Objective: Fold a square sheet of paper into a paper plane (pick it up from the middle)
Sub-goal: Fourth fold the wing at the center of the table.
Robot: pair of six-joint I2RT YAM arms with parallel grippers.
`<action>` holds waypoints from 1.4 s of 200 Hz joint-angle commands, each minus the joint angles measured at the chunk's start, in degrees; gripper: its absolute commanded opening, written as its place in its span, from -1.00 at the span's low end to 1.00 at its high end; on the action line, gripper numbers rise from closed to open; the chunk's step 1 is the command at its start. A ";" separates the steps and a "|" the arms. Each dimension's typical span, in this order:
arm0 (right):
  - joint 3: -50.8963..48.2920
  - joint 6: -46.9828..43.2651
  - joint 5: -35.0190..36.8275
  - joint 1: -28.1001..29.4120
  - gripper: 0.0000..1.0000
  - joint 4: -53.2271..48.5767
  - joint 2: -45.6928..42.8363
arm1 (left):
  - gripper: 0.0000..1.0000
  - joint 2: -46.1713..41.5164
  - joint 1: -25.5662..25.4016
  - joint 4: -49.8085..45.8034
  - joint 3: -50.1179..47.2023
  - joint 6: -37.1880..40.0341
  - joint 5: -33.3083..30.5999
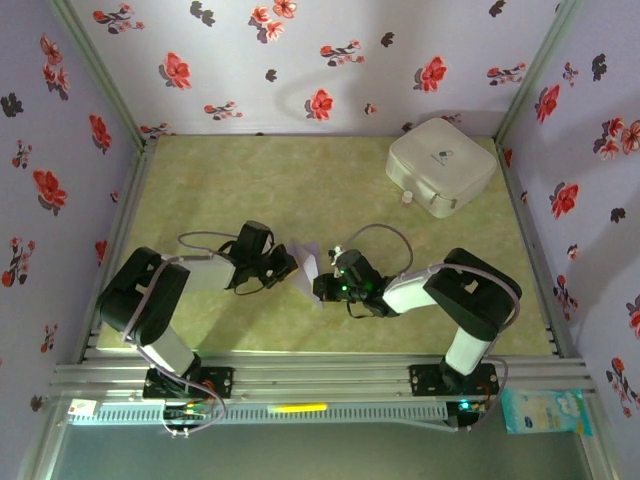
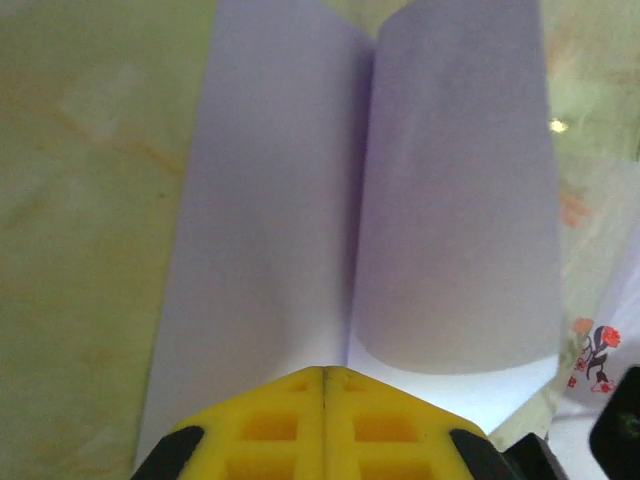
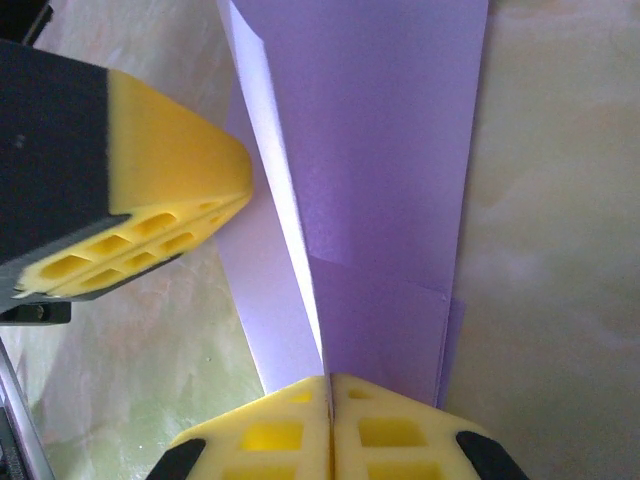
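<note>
The lavender square sheet of paper (image 1: 309,262) is folded lengthwise into a narrow paper plane shape and lies on the table, held by my right gripper only. My left gripper (image 2: 323,372) is shut on nothing, just over the paper, with two flaps spreading away from its yellow fingertips. From the opposite side, my right gripper (image 3: 329,378) is shut on the paper's (image 3: 390,160) folded edge, where layered flaps overlap. In the right wrist view the left gripper's yellow fingers (image 3: 170,225) are just over the paper's other side. Seen from above, the left gripper (image 1: 291,266) and the right gripper (image 1: 322,287) meet at the paper.
A white rounded box (image 1: 442,165) sits at the back right with a small white object (image 1: 407,198) beside it. Flowered walls enclose the green table (image 1: 250,180). A metal rail (image 1: 320,378) runs along the front, with a blue-white packet (image 1: 545,410) beyond it.
</note>
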 commanded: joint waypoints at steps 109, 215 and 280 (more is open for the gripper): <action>-0.12 0.46 -0.49 -0.52 -0.85 -1.77 -1.13 | -1.00 -2.34 -1.46 -1.60 -4.71 -1.52 -5.12; 1.02 0.80 -1.99 -0.48 -0.86 -2.60 0.53 | -0.97 -6.91 -1.63 -1.70 -3.14 1.75 -5.03; 1.19 2.02 -4.06 -1.42 -0.91 -2.23 1.63 | -1.00 -8.23 -1.81 2.15 -1.62 5.86 -0.41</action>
